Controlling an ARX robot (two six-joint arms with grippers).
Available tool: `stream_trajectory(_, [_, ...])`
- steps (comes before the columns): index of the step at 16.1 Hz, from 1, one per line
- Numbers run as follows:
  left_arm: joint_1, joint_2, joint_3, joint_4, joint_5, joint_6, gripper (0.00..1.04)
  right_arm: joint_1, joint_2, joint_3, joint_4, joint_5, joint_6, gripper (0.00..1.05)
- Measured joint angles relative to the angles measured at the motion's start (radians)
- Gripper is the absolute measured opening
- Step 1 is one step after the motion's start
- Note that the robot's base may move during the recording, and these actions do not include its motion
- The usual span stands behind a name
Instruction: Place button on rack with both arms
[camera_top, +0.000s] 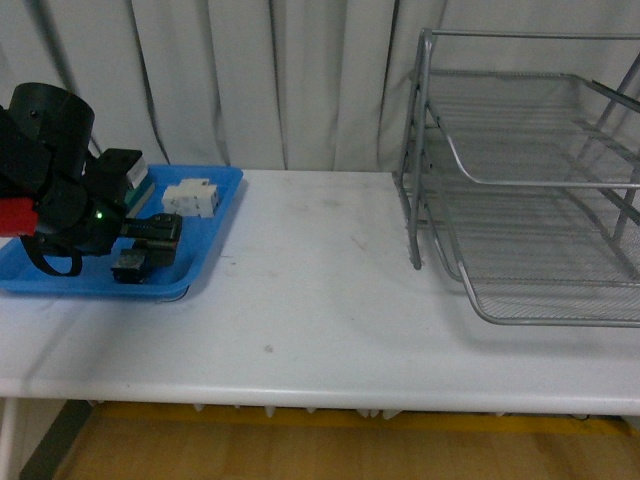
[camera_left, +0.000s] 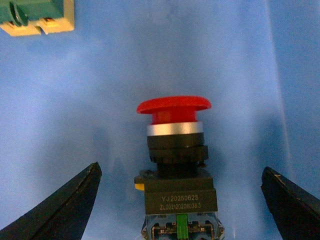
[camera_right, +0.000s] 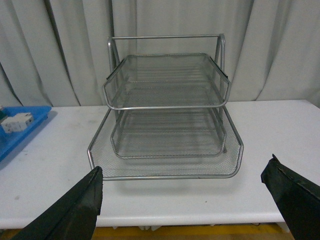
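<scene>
Our left gripper (camera_left: 180, 170) is wide open and holds nothing, jaws either side of the button (camera_left: 174, 125), which lies in the blue tray (camera_top: 218, 200). We're lined up for the pick. Right gripper (camera_right: 182, 170) is spread and empty, facing the rack (camera_right: 165, 107), likely staged for the handover.

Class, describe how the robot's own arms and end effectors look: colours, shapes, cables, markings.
The left arm is bulky and black, with a round drum-shaped housing, a red part, a small green light and a looping black cable. The left end effector and right end effector have plain black, wedge-shaped fingers tapering to points. No markings are readable.
</scene>
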Motion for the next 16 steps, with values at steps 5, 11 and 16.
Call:
stream_trajectory(5, [0.002,0.023,0.000,-0.031,0.013,0.026,0.95,0.000,0.000,0.000,0.000,0.000,0.000,0.98])
stream_trajectory(11, [0.002,0.023,0.013,-0.047,-0.031,0.048,0.37,0.000,0.000,0.000,0.000,0.000,0.000,0.98])
stream_trajectory(16, [-0.007,-0.240,-0.156,0.036,0.047,0.006,0.36,0.000,0.000,0.000,0.000,0.000,0.000,0.98])
